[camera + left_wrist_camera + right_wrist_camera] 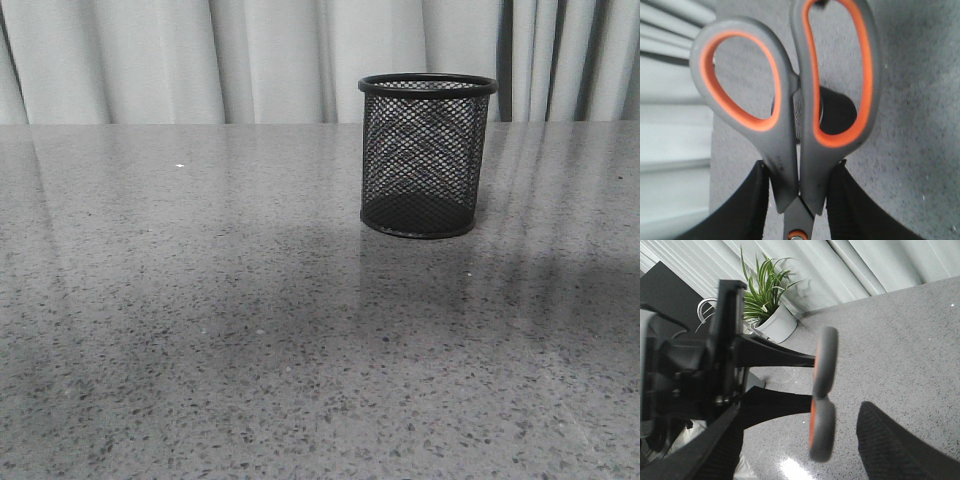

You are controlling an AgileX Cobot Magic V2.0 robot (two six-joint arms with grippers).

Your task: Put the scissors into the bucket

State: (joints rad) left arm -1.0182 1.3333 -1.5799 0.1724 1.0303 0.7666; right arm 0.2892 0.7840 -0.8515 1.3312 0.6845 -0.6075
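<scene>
We've got the scissors (pixel 790 120) clamped by the shanks in our left fingers (pixel 754 200), handles leading, high over the mesh bucket (pixel 427 155) on the speckled surface (pixel 200 330); right fingers (pixel 890 445) apart, and a tilted drop could tip that bucket.

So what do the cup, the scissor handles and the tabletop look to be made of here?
Cup: black wire mesh, likely metal, see-through weave with solid rim and base, matte. Scissors: handles look like grey moulded plastic, matte, with orange loop linings, possibly rubbery; held in the left end effector. Table: grey speckled stone or composite, matte to satin, with no clear reflection of the curtains.
</scene>
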